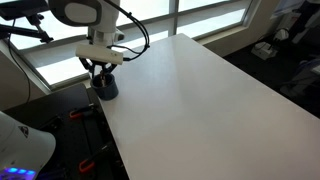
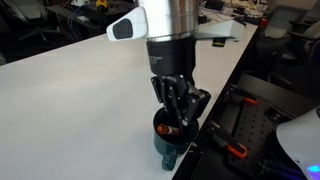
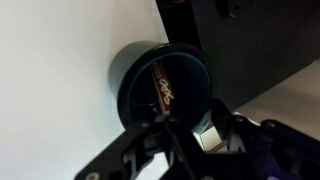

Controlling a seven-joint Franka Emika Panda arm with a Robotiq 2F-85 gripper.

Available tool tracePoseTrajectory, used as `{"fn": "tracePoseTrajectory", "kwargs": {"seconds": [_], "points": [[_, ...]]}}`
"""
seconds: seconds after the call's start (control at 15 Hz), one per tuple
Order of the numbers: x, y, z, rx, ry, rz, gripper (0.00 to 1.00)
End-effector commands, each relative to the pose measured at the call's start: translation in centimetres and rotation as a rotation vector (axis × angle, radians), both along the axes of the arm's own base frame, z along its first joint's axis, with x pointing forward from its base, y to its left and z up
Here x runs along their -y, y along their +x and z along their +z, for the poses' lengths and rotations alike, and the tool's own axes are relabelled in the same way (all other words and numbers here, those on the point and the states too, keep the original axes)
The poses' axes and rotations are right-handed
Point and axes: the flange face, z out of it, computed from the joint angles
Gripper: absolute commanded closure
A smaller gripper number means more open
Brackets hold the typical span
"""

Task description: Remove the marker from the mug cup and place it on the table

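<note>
White table point(image 1: 200, 90), mug point(image 3: 128, 75) at edge. Marker point(image 3: 163, 90) inside mug, at 12 o'clock from my gripper point(image 2: 176, 122) in wrist view, long axis 11-to-5. Fingers half-narrowed at mug mouth; cannot tell if I hold marker.

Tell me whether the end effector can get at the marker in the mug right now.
Probably yes: the end effector hangs right above the open mug, the marker lies inside, and nothing visible blocks it.

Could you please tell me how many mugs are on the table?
1: the mug stands at the edge of the table, directly under the hand; none seem hidden.
</note>
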Motion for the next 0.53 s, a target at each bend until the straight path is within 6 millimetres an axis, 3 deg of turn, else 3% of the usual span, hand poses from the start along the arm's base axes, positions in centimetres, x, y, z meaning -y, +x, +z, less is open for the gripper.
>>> {"fn": "tracePoseTrajectory", "kwargs": {"seconds": [0.0,0.27,0.47], "points": [[-0.17,0.54,-0.11,0.033,0.003,0.011,0.29],[-0.03,0.67,-0.41,0.070,-0.003,0.016,0.01],[0.09,0.59,-0.90,0.081,-0.008,0.015,0.02]]}}
